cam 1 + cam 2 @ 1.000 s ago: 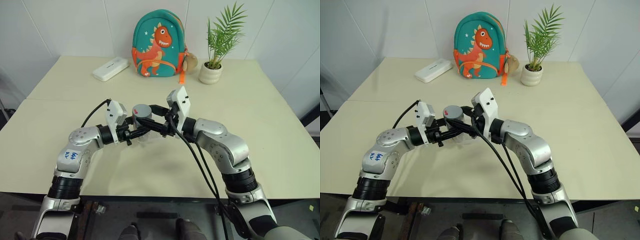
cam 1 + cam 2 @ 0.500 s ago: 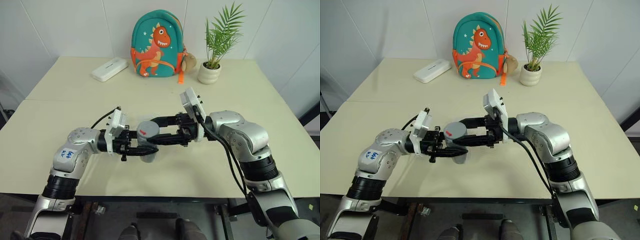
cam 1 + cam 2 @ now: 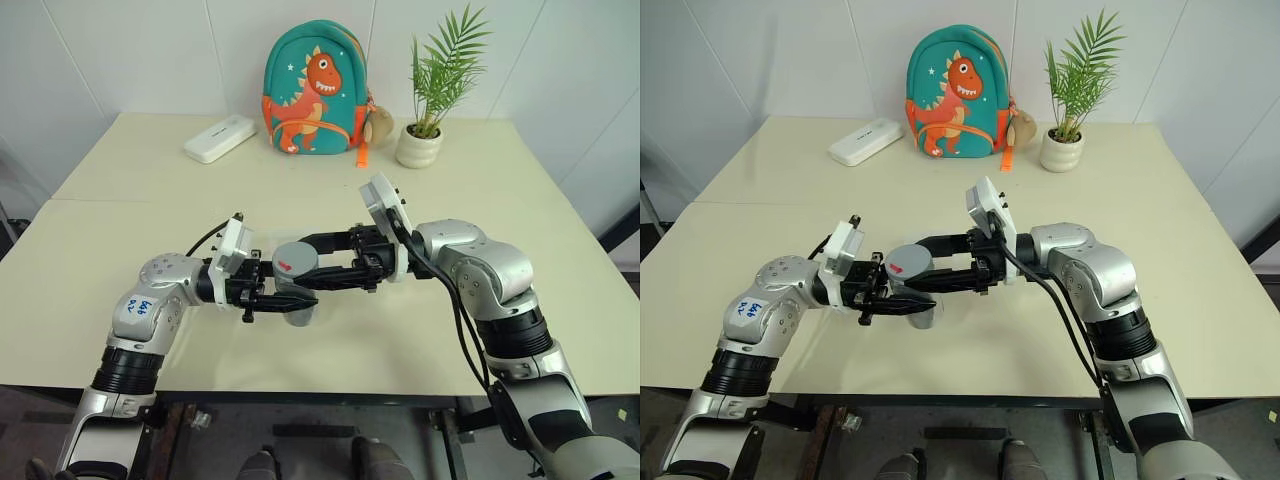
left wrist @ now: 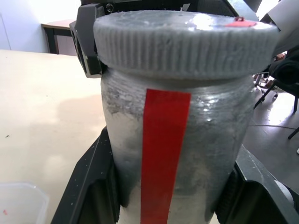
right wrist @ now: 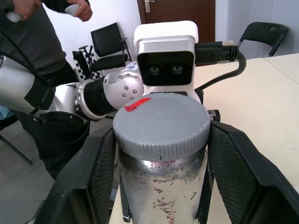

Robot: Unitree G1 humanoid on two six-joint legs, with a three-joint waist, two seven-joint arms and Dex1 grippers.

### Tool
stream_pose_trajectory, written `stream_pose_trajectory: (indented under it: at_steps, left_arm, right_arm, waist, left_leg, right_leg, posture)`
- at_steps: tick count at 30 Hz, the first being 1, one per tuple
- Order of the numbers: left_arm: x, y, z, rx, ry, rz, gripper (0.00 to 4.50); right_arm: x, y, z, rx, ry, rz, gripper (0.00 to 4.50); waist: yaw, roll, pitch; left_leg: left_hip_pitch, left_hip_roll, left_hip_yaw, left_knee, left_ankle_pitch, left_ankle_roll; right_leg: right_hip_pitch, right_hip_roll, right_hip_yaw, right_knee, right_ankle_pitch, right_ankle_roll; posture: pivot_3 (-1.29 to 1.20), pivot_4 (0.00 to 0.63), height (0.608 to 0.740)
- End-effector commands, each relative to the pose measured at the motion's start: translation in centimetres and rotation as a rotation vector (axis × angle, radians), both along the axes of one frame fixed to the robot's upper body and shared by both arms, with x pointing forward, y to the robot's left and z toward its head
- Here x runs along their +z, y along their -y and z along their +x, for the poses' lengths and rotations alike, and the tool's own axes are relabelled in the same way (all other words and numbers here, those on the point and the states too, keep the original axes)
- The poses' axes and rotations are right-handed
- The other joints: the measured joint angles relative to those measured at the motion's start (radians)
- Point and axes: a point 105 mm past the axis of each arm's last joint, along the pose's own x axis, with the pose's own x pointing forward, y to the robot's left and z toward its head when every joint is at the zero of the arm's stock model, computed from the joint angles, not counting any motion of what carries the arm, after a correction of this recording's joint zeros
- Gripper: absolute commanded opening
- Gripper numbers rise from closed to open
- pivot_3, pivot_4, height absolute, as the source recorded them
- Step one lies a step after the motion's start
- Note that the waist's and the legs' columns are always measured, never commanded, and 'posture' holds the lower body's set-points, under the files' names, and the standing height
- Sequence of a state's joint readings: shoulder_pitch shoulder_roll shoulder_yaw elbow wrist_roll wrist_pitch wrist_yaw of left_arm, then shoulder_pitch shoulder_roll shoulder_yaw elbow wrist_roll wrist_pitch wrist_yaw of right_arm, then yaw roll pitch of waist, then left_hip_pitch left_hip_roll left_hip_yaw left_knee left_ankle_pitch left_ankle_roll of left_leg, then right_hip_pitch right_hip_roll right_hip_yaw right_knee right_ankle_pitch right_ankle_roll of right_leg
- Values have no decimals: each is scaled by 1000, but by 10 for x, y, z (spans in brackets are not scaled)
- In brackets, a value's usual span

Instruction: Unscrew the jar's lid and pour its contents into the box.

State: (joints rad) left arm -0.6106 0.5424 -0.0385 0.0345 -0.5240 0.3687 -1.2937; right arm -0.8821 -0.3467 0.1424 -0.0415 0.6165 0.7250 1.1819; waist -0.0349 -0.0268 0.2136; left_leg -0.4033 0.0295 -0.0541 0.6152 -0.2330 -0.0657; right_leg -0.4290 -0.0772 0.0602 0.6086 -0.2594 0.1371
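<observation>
Surface: a pale cream table (image 3: 560,250), its bare top running beneath both grippers; a seam crosses it on the far side of the fingers.
Room: white walls behind the table; in the right wrist view a brown door, black chairs and a person (image 5: 32,28) in dark clothes stand past the left arm.
Far edge of the table: a white flat case (image 3: 220,137), a teal dinosaur backpack (image 3: 313,88) and a potted plant (image 3: 432,95) in a white pot, all well beyond the fingers.
Jar (image 4: 173,154): upright and raised off the table, held between the 2 arms in front of the robot; see-through wall with a silvery sheen and a red stripe running down it.
Lid (image 5: 161,123): grey, ribbed, seated on the jar's top, with a small red mark on its upper face.
Contents: cannot tell; the jar's wall is too clouded to show what lies inside.
Box (image 4: 21,203): a corner of clear plastic on the table, below and to one side of the left fingers.
Left gripper (image 3: 290,300): reaches in level, its 2 black fingers (image 4: 88,186) clamped against the jar's body, 1 on each side.
Right gripper (image 3: 318,265): reaches in level from the opposite side, its 2 fingers (image 5: 233,172) flanking the lid, 1 on each side; cannot tell whether the pads press it or stand just off it.
</observation>
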Motion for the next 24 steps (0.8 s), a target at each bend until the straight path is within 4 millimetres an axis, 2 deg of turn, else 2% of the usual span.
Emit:
stream_pose_trajectory:
  at_steps: [1, 2, 3, 6, 10, 18, 24]
  left_arm:
    - [7, 5, -3, -22, 54, 11, 1971]
    - [7, 3, -3, -19, 54, 14, 1971]
    - [7, 2, -2, -13, 54, 17, 1971]
    - [7, -2, -1, 14, 58, 17, 1971]
    - [5, -7, 1, 46, 53, 18, 1971]
    - [10, -5, 5, 80, 63, -11, 1971]
    - [7, -7, 2, 92, 45, -14, 1971]
  right_arm:
    - [23, -5, -7, 27, 52, 84, 4175]
    - [25, -5, -6, 20, 53, 97, 4464]
    - [27, -5, -6, 17, 56, 106, 4489]
    - [27, -3, -7, 17, 69, 111, 4489]
    - [15, -2, -6, -8, 105, 69, 4489]
    - [6, -17, 9, -146, 144, 32, 4489]
    - [11, -26, 14, -192, 138, 74, 4489]
  waist:
    - [0, 0, 0]
    - [1, 0, 0]
    - [1, 0, 0]
    - [2, 0, 0]
    - [2, 0, 0]
    - [1, 0, 0]
    - [0, 0, 0]
  left_leg:
    - [0, 0, 0, 0, 0, 0]
    - [0, 0, 0, 0, 0, 0]
    - [0, 0, 0, 0, 0, 0]
    - [0, 0, 0, 0, 0, 0]
    - [0, 0, 0, 0, 0, 0]
    - [0, 0, 0, 0, 0, 0]
    - [0, 0, 0, 0, 0, 0]
  right_leg:
    - [0, 0, 0, 0, 0, 0]
    - [0, 0, 0, 0, 0, 0]
    - [0, 0, 0, 0, 0, 0]
    - [0, 0, 0, 0, 0, 0]
    - [0, 0, 0, 0, 0, 0]
    - [0, 0, 0, 1, 0, 0]
    - [0, 0, 0, 1, 0, 0]
  posture:
    - [0, 150, 740]
    - [0, 150, 740]
    - [0, 150, 740]
    - [0, 150, 740]
    - [0, 150, 740]
    - [0, 150, 740]
    - [0, 150, 740]
